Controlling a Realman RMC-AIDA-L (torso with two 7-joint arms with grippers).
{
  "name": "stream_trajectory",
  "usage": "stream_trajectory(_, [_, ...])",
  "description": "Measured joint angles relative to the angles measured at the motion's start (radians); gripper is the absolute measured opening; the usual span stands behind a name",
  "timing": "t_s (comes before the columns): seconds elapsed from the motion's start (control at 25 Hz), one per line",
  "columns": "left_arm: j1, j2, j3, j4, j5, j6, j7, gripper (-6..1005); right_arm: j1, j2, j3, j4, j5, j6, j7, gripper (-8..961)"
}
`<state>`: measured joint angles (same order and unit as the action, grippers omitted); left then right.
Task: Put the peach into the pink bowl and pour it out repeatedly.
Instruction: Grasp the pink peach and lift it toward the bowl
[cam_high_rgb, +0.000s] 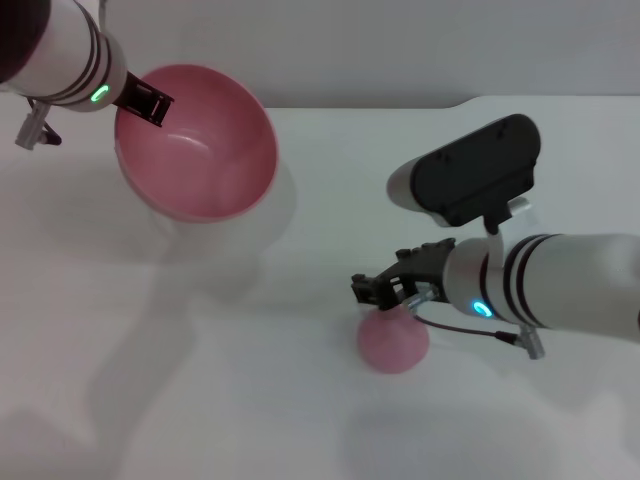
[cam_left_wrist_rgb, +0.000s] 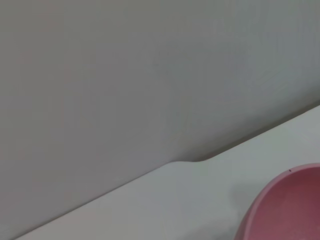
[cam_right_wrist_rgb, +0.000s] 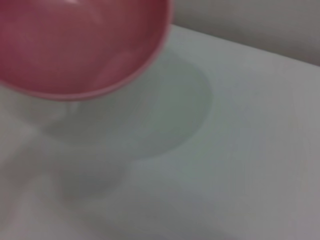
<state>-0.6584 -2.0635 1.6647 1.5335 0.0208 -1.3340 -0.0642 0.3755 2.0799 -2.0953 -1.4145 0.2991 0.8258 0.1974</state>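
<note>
- Clamping the rim of the glossy, deep pink plastic bowl (cam_high_rgb: 196, 142), the left gripper (cam_high_rgb: 147, 102) is holding it raised and tilted above the white table (cam_high_rgb: 200, 380).
- Directly over the small round pink toy peach (cam_high_rgb: 393, 340) on the table is the right gripper (cam_high_rgb: 385, 290); whether it grips the peach cannot be told.

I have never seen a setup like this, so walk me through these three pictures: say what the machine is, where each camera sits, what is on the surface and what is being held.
This is a two-armed robot at a white table. The widest picture looks down from a camera on its head; the other two come from cameras on its wrists. The left gripper grips the rim of the pink bowl, which is tilted with its opening facing the camera and looks empty. The right gripper is right over the peach, a small pink toy fruit on the table; I cannot tell whether it grips it. The left wrist view shows only the bowl's edge, the wall and part of the table; the right wrist view shows the bowl and its shadow.
</note>
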Motion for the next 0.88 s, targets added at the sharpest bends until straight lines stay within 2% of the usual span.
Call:
stream_trajectory(0.56, [-0.010, 0.002, -0.002, -0.034, 0.000, 0.003, -0.002, 47, -0.005, 0.002, -0.079, -0.060, -0.011, 0.073, 0.062, 635])
stream_trajectory(0.88, [-0.013, 0.001, -0.002, -0.059, 0.021, 0.003, -0.006, 47, -0.017, 0.002, -0.129, -0.138, -0.111, 0.144, 0.147, 634])
